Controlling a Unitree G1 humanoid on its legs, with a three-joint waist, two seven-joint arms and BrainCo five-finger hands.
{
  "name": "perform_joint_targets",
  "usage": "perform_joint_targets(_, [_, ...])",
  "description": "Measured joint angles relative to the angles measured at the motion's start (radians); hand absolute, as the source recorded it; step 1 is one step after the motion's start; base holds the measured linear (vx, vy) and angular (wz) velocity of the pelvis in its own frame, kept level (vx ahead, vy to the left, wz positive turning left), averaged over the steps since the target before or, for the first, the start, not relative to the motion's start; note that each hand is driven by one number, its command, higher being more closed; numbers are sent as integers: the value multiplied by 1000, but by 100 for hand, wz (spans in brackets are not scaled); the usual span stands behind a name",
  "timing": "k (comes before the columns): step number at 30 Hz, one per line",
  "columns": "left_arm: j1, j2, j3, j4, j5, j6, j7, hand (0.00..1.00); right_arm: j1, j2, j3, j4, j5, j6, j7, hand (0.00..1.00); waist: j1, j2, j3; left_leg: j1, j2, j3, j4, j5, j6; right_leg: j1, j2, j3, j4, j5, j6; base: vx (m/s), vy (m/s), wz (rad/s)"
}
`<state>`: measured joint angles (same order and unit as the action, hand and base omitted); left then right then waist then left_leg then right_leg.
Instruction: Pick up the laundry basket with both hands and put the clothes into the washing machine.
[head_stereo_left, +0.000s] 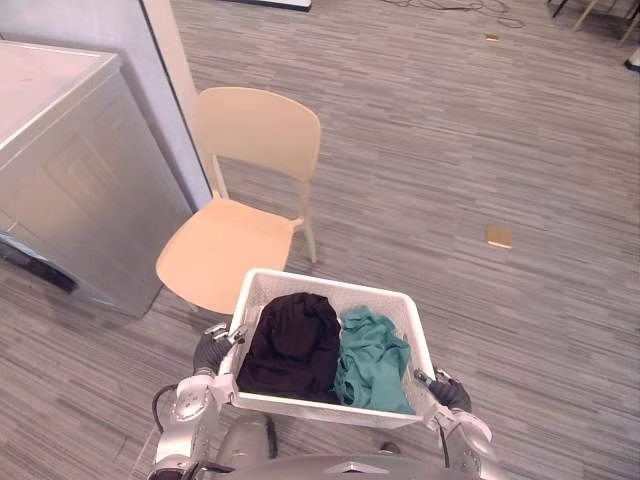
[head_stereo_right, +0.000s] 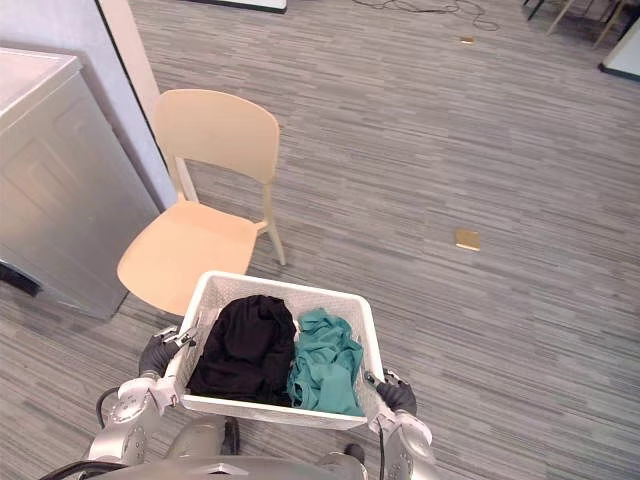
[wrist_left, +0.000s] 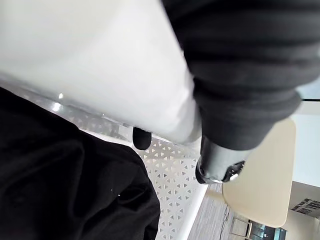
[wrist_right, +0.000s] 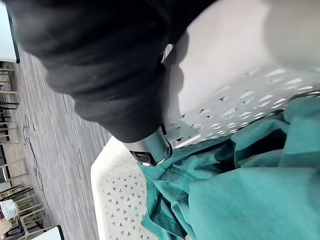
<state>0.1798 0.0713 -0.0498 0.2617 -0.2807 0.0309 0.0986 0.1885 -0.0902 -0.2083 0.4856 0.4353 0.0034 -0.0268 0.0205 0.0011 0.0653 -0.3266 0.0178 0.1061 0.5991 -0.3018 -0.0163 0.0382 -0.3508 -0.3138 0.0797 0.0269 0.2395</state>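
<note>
Gripping the laundry basket (head_stereo_left: 330, 290) by its two side rims, the left hand (head_stereo_left: 210, 352) and the right hand (head_stereo_left: 450, 393) have their fingers curled over the edges. The plastic looks stiff and light; the black garment (head_stereo_left: 295, 340) and teal garment (head_stereo_left: 372, 360) inside are soft. The washing machine (head_stereo_left: 70, 170) stands at the left, beside a chair (head_stereo_left: 230, 245)

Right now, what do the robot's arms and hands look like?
Both arms are silver-grey metal. The left hand and right hand each wear a dark ribbed cover over back and wrist, with silver fingers ending in dark tips.
</note>
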Motion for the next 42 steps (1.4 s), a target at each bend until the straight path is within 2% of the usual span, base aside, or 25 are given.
perform_joint_targets(2, [-2,2,-10,-30,0,-1,1,100,-8,-7,-1,0,1,0,-1,100,13,24,-11,20,-29,33,-40,-3,9,-82,-42,41,114,56,-85,181,383,-19])
perform_joint_targets(3, [-1,7,-10,-49,1,-1,1,100,-16,-9,4,0,1,0,-1,100,17,40,-11,51,-42,51,-99,13,36,-152,-60,55,212,96,-212,151,350,-33])
perform_joint_targets(4, [-2,12,-9,-59,2,-4,2,100,-20,-9,11,0,1,0,-1,100,17,47,-1,90,-52,67,-151,25,57,-204,-74,62,317,84,-300,151,327,-22])
perform_joint_targets(6, [-4,37,4,-59,4,-4,4,100,-9,10,35,0,8,0,-1,100,-3,50,17,176,-75,66,-234,45,91,-273,-35,112,531,-59,-272,154,275,1])
perform_joint_targets(8, [1,55,16,-59,12,-4,8,100,28,31,61,-12,22,1,0,100,-18,41,37,284,-98,59,-325,58,112,-304,98,142,684,-226,-244,158,208,8])
perform_joint_targets(10, [2,56,29,-88,12,-5,2,100,62,38,71,-80,41,2,1,100,-20,36,38,328,-117,58,-375,61,116,-328,180,76,686,-302,-236,104,76,6])
perform_joint_targets(11, [3,54,28,-102,14,-5,1,100,71,42,69,-107,43,1,2,100,-22,34,39,341,-122,57,-389,61,116,-332,205,58,666,-316,-231,223,99,4])
perform_joint_targets(13, [10,36,29,-137,21,-4,-1,100,87,37,62,-174,47,0,2,100,-23,29,42,383,-133,52,-423,61,116,-343,317,47,532,-329,-223,244,69,1])
perform_joint_targets(14, [9,27,29,-137,22,-4,-1,100,90,35,59,-182,47,0,2,100,-24,30,39,388,-132,41,-430,60,115,-347,346,56,483,-322,-234,262,30,30])
perform_joint_targets(15, [8,15,27,-142,23,-5,-2,100,100,33,51,-196,47,-4,2,100,-38,23,30,390,-137,20,-431,55,105,-335,380,82,362,-267,-274,359,12,63])
perform_joint_targets(16, [10,-4,24,-140,31,-4,-7,100,110,26,48,-193,48,-9,1,100,-54,14,33,412,-144,-1,-426,41,83,-305,379,74,307,-179,-325,338,1,62])
perform_joint_targets(18, [23,-23,28,-139,35,-2,-8,100,121,13,50,-202,49,-7,1,100,-40,20,32,413,-119,14,-361,25,49,-242,393,66,248,-172,-330,335,-14,20])
perform_joint_targets(19, [38,-28,27,-139,41,1,-12,100,141,4,51,-236,51,-5,1,100,-29,21,34,385,-95,61,-207,10,22,-169,396,67,206,-172,-332,386,-34,14])
perform_joint_targets(20, [45,-32,28,-140,40,1,-12,100,152,1,53,-256,52,-5,1,100,-29,22,35,365,-75,84,-116,3,21,-139,396,67,190,-172,-332,430,-45,30])
perform_joint_targets(22, [76,-34,35,-178,38,-1,-12,100,179,-11,69,-331,70,-14,1,100,-14,25,34,250,33,113,241,12,2,-62,391,73,151,-179,-326,254,-12,11])
perform_joint_targets(25, [81,-40,48,-202,37,-7,-16,100,170,-24,82,-357,75,-21,1,100,13,31,40,139,128,78,425,28,-26,-20,355,100,148,-200,-296,163,123,-15])
perform_joint_targets(28, [104,-44,49,-199,32,-9,-16,100,161,-26,81,-348,75,-20,1,100,25,16,42,86,217,57,342,29,-25,-4,277,148,160,-223,-244,107,221,-28])
perform_joint_targets(31, [115,-44,48,-166,28,-15,-16,100,147,-29,81,-300,73,-22,1,100,14,3,29,85,261,-66,-33,64,-8,-38,199,211,180,-252,-184,171,396,-38])
perform_joint_targets(32, [116,-47,37,-138,28,-15,-16,100,128,-38,80,-227,73,-22,1,100,-5,5,19,87,270,-156,-239,126,-42,-49,168,237,181,-256,-123,366,828,-45])
perform_joint_targets(33, [121,-55,23,-106,28,-14,-16,100,128,-56,78,-187,73,-20,1,100,-8,31,-3,102,271,-189,-333,216,-74,-46,162,252,168,-256,-74,376,816,-45])
perform_joint_targets(34, [126,-58,18,-81,28,-13,-15,100,120,-56,77,-153,72,-17,1,100,-9,48,-23,99,273,-190,-330,233,-249,-37,153,271,152,-253,-32,374,778,-44])
perform_joint_targets(35, [117,-7,29,-44,28,-3,-6,100,107,-4,76,-91,72,0,-1,100,-18,-9,-33,97,213,-156,-281,196,-207,-33,106,325,126,-235,-24,301,550,-26])
perform_joint_targets(36, [114,42,31,-44,28,-1,-3,100,123,28,81,-79,71,2,-1,100,-28,-52,-44,88,182,-146,-247,177,-187,-20,101,347,92,-198,-14,273,458,-14])
perform_joint_targets(39, [84,61,11,-46,28,-1,-3,100,120,43,78,-79,73,-2,1,100,-35,-60,-52,74,142,-111,-170,109,-140,-2,55,368,41,-64,23,188,398,-21])
perform_joint_targets(42, [16,69,-28,-60,29,-10,-3,100,109,17,72,-79,79,-7,2,100,-22,-30,-62,56,122,-42,-160,84,-102,-83,29,443,48,71,13,27,333,-56])
